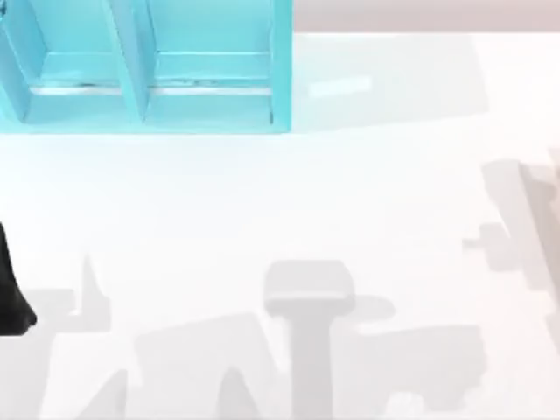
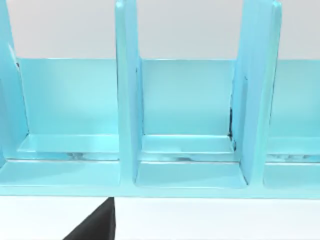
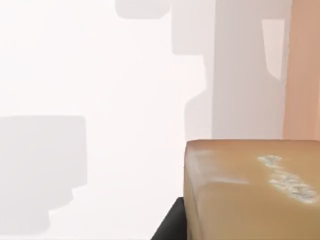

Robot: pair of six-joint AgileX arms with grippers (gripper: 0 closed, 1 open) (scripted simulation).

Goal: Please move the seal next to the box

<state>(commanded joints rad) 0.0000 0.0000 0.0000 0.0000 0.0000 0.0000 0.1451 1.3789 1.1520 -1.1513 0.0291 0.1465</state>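
Observation:
The seal [image 3: 250, 190] is a tan-brown block with a white speckled pattern on its upper face, close up in the right wrist view. My right gripper [image 3: 240, 222] is at it, with one dark finger [image 3: 170, 222] pressed against its side; the other finger is hidden behind the block. The box [image 1: 144, 66] is a cyan case with upright dividers at the table's far left, and it stands straight ahead as the box [image 2: 187, 125] in the left wrist view. My left arm [image 1: 13, 293] rests at the left edge.
The white table [image 1: 289, 201] carries soft grey shadows across its front and right side. A peach object stands on the table behind the seal. A dark part of the left arm [image 2: 95, 225] sits low before the box.

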